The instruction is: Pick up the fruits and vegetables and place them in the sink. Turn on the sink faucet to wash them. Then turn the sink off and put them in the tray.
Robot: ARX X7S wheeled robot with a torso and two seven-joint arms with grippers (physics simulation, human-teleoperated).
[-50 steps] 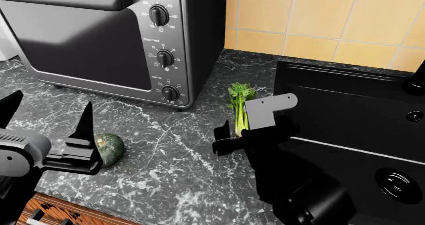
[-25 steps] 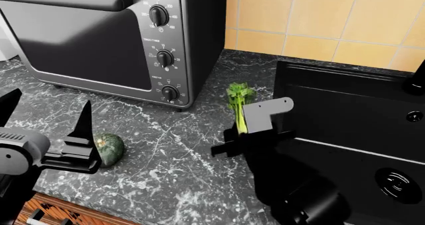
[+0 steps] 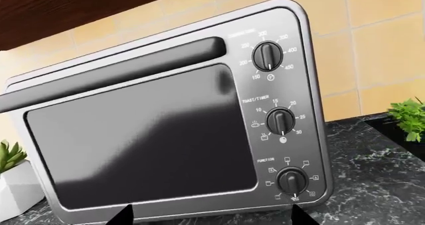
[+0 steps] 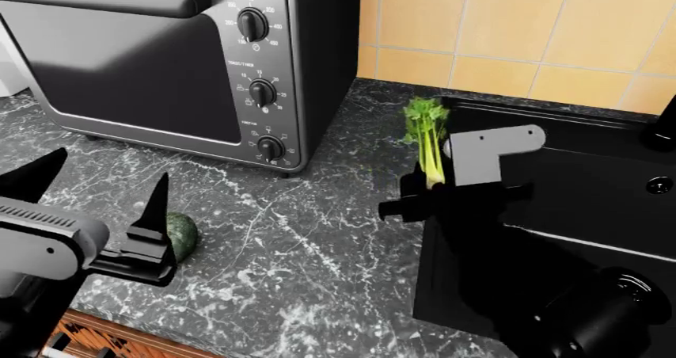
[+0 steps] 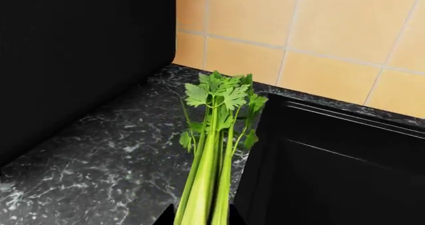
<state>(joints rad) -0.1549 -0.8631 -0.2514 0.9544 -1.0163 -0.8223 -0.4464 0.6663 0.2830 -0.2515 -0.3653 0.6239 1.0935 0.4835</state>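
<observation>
Left wrist view: you see mostly the toaster oven (image 3: 166,120) filling the frame, with the celery (image 3: 408,118) leaves at the right edge and a small potted plant (image 3: 10,155) at the lower left. Two dark fingertips (image 3: 123,216) of the left gripper (image 3: 209,217) poke up at the bottom, set wide apart with nothing between them.

Head view: your right gripper (image 4: 433,196) sits centre-right, clamped on the celery's (image 4: 427,140) stalk base, the bunch upright just at the left rim of the sink (image 4: 591,136). Carry it further right, past the rim and over the basin, and lower it before you release, so it does not topple back onto the counter. The squash (image 4: 180,235) rests on the dark marbled countertop (image 4: 317,231) at lower left, just beside the spread left gripper (image 4: 100,215). Yellow wall tiles (image 4: 507,25) fill the upper right.

Right wrist view: the celery (image 5: 212,160) rises from bottom centre, held at its base; the fingers themselves are barely visible. The sink's (image 5: 332,155) dark wall lies at the right, marbled counter at the left, tiles above.
</observation>
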